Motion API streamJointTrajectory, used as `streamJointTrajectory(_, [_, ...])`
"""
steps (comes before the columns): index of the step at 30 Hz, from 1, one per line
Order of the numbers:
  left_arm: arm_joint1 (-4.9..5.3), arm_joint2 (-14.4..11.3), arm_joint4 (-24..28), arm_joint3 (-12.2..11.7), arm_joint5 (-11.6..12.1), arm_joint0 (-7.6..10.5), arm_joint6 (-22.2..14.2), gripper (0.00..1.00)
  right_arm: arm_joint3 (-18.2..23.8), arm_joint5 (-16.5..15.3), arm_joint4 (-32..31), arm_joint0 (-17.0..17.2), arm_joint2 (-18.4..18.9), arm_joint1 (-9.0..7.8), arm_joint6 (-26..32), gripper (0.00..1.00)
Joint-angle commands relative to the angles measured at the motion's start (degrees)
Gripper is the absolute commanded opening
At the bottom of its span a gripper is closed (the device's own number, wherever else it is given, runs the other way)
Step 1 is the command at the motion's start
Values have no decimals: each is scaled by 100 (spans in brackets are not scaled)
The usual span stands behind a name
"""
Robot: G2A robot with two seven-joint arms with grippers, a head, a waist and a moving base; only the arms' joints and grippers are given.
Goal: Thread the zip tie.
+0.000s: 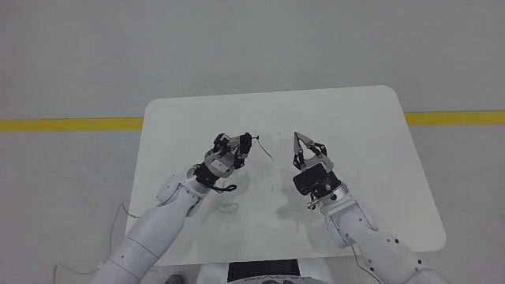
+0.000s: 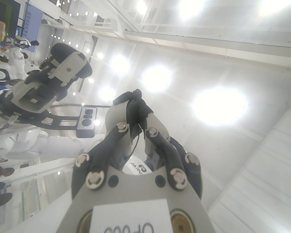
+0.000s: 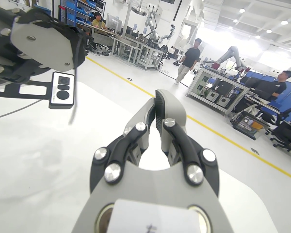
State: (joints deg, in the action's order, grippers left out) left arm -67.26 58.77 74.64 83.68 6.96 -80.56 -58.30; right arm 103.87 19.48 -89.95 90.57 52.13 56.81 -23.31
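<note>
counter (image 1: pixel 371 118): plain white, no pattern. zip tie (image 1: pixel 265 150): thin, black. left gripper (image 1: pixel 245 140): pale grey fingers (image 2: pixel 112 118) with black covering over the tips, black links, silver pins, light grey base with a white label. right gripper (image 3: pixel 156 105): light grey fingers (image 3: pixel 177 109), black ribbed pads (image 3: pixel 159 109), black links, silver pins, grey base, white label with dark print. floor (image 1: pixel 237 39): light grey with yellow stripes (image 1: pixel 71 124), one meeting the counter's left and right edges, one well beyond its far edge.
</note>
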Motion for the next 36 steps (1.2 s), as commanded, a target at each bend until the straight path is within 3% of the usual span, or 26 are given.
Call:
streamJointTrajectory(1, [0,0,0,0,0,0,0,0,-4,0,0,26,33,3,-11,0])
streamJointTrajectory(9, [0,0,0,0,0,0,0,0,-27,0,0,155,184,19,-87,0])
streamJointTrajectory(11, [0,0,0,0,0,0,0,0,25,-19,0,196,199,13,-130,100])
streamJointTrajectory(21, [-3,1,-16,56,-18,-3,107,0,74,-72,173,203,226,24,-116,100])
streamJointTrajectory(25, [27,128,-90,235,-133,-68,91,0,160,-601,974,302,581,15,-305,100])
streamJointTrajectory(30, [83,294,-212,506,-365,-201,-51,0,290,-1275,1447,532,1129,-53,-437,100])
streamJointTrajectory(36, [136,385,-390,814,-677,-353,-171,0,575,-1613,1789,879,1670,-96,-409,100])
